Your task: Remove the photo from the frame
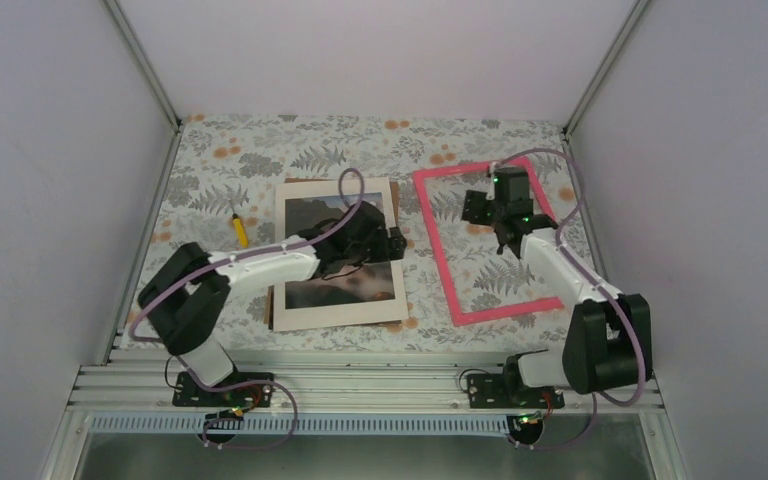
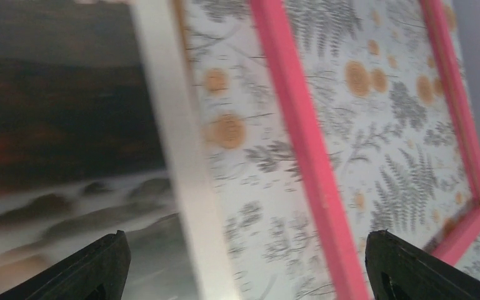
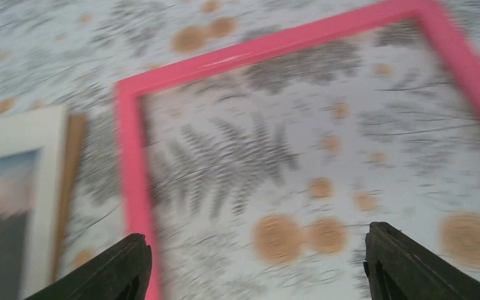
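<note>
The photo, a dark landscape with a wide white border, lies face up on a brown backing board left of centre. The empty pink frame lies flat on the floral cloth to its right, with cloth showing through it. My left gripper hovers open over the photo's right edge; its wrist view shows the photo, then the frame, with nothing between the fingertips of that gripper. My right gripper hangs open over the frame's inside, empty. The photo shows at that view's left.
A small yellow tool lies on the cloth left of the photo. Grey walls close in the table at the left, back and right. The brown board's edge shows beside the photo in the right wrist view.
</note>
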